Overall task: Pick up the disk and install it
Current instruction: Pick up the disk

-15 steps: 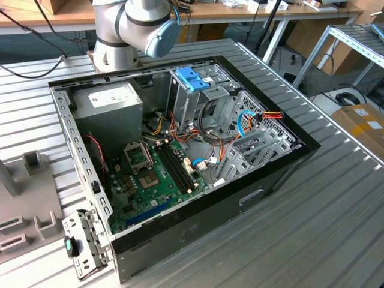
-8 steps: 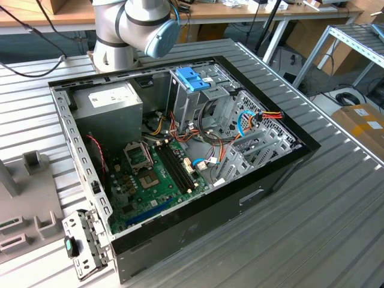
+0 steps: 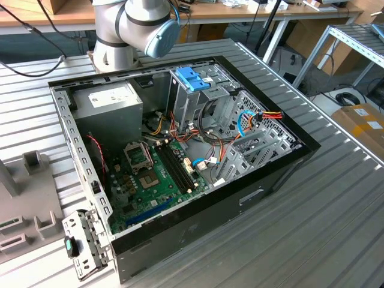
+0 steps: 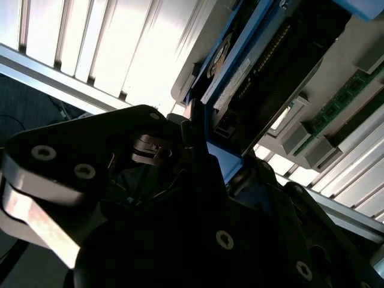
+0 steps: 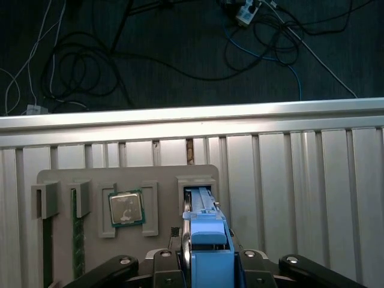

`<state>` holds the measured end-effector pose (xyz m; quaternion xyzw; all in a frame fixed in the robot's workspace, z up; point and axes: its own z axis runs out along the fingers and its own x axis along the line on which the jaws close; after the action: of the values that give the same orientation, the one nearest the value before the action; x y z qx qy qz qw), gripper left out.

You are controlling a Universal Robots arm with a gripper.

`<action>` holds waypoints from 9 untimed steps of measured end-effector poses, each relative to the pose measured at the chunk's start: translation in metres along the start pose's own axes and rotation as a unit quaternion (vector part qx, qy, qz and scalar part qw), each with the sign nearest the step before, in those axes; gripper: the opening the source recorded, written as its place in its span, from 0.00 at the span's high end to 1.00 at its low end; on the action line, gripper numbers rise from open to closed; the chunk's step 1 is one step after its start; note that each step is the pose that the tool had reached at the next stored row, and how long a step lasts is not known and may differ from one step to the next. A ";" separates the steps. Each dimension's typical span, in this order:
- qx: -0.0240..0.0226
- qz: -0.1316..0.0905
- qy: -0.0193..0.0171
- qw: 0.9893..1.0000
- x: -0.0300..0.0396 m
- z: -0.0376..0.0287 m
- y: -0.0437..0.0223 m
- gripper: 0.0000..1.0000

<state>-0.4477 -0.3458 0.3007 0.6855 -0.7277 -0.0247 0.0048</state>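
Note:
In the first wrist view the disk [image 5: 207, 239], with a bright blue carrier around a dark body, stands on edge in a slot of the grey holder tray [image 5: 150, 177]. My gripper [image 5: 209, 259] straddles it, a dark finger pressed against each side, so it is shut on the disk. The second wrist view shows the disk's dark connector edge and blue rail [image 4: 252, 66] running up from the black gripper body [image 4: 180, 180]. In the exterior view the open computer case [image 3: 180, 150] lies on the ribbed table, with the arm's base [image 3: 129, 30] behind it.
The holder tray also carries a processor chip [image 5: 126, 208] and green memory sticks [image 5: 75, 240]. Beyond the table edge [image 5: 192, 114], cables lie on the dark floor. Inside the case stand an upright metal cage with a light blue tab [image 3: 191, 78], a power supply [image 3: 111, 102] and the motherboard [image 3: 150, 180].

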 end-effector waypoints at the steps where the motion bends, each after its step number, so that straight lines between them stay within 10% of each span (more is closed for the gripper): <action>1: 0.000 0.000 0.000 1.000 0.0000 -0.0005 0.0000 0.63; 9: 0.000 0.000 0.000 1.000 -0.0001 -0.0029 0.0001 0.63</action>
<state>-0.4477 -0.3458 0.3036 0.6855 -0.7277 -0.0247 0.0047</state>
